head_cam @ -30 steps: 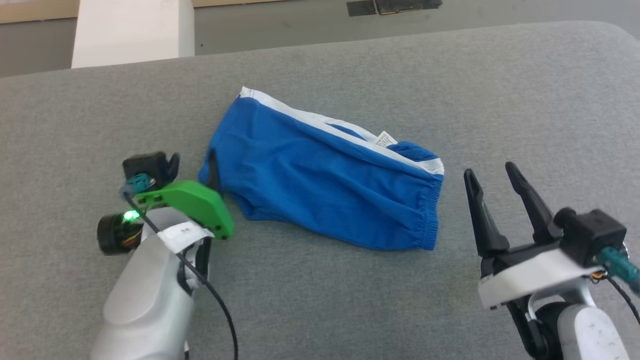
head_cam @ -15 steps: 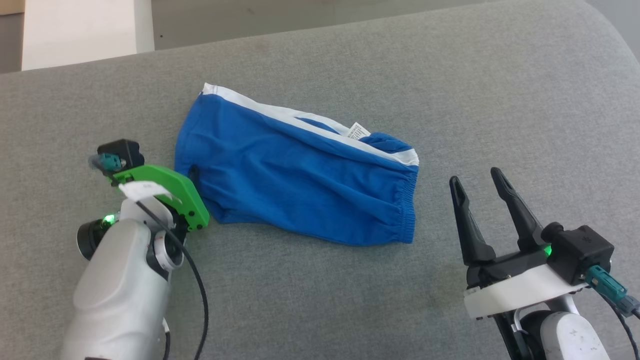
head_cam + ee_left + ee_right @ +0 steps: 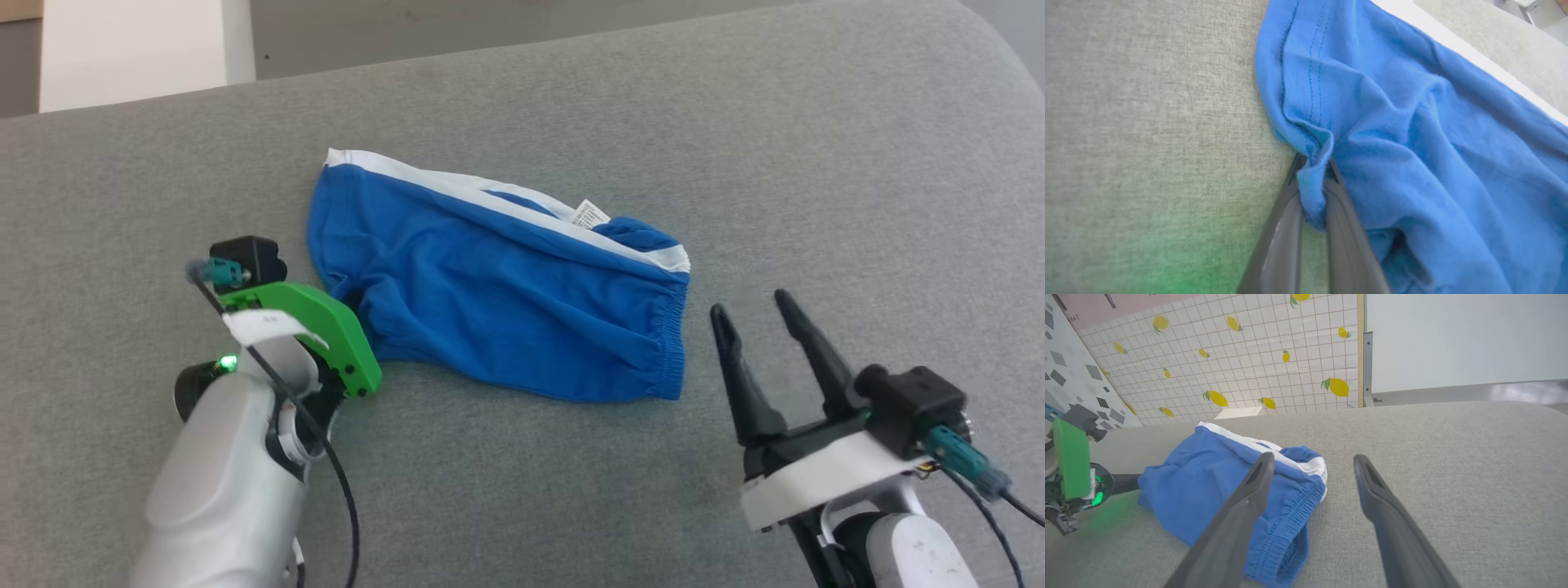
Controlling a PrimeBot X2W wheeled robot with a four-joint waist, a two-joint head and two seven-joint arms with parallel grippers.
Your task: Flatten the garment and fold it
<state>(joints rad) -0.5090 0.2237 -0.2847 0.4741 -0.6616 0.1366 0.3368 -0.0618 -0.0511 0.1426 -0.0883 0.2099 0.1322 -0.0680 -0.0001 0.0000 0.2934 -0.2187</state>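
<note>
While the grey upholstered surface (image 3: 816,163) spreads across the whole head view, the garment (image 3: 506,286) lies near its middle, rumpled rather than flat, with its length running from 10 o'clock to 4 o'clock. At the garment's 8 o'clock corner sits the left gripper (image 3: 1312,171). In the left wrist view its two dark fingers are pressed together on a bunched fold of the blue hem, and the cloth around the pinch is drawn into creases. From the head view a green mount (image 3: 326,327) on that wrist covers the fingers. The right gripper (image 3: 751,304) stands at the garment's 4 o'clock, near the cloth but apart from it, its fingers spread with nothing between them. A white stripe (image 3: 490,196) runs along the garment's 12 o'clock edge. The gathered elastic waist (image 3: 671,343) faces 3 o'clock. A small white tag (image 3: 588,214) sticks out at 1 o'clock, just beside the stripe.
</note>
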